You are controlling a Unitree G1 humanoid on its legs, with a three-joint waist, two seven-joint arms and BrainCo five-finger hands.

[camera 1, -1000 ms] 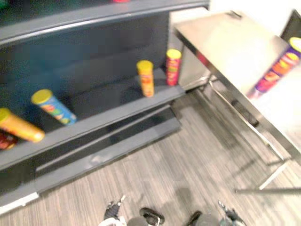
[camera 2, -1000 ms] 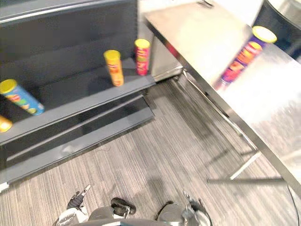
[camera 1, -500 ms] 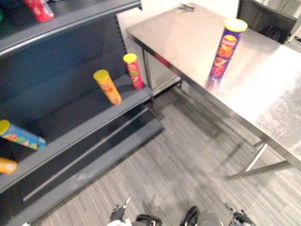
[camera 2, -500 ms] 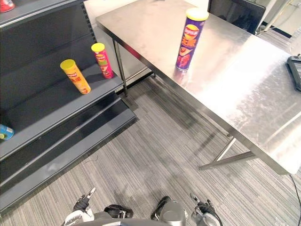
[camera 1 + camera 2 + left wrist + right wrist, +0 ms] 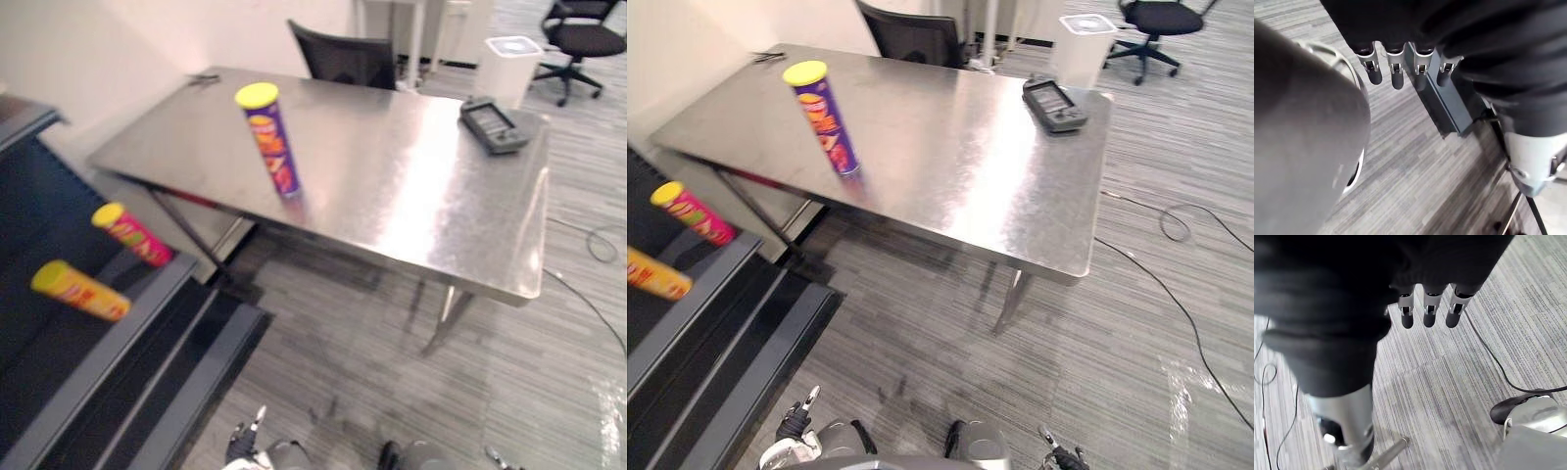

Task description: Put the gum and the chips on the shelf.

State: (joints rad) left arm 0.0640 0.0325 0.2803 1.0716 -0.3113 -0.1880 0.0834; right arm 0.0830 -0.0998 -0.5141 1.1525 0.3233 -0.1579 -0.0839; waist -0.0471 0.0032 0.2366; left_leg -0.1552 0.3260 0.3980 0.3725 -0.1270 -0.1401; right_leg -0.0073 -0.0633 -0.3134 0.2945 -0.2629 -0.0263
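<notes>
Overhead: purple chips can (image 5: 272, 145) upright on steel table (image 5: 411, 196) | wrist views: left hand (image 5: 1396, 73), right hand (image 5: 1429, 313) straight-fingered, empty.

The left robot hand (image 5: 794, 423) and the right robot hand (image 5: 1065, 458) were cut off by the eye views' lower edge, with little more than fingertips in sight. Well ahead of the left robot hand, the shelf (image 5: 88, 345) and a yellow can (image 5: 661, 277) on it were cut off by the side edge. Far beyond both hands, a small dark thing (image 5: 204, 79) at the back corner of the counter (image 5: 392, 196) was too small to tell.
</notes>
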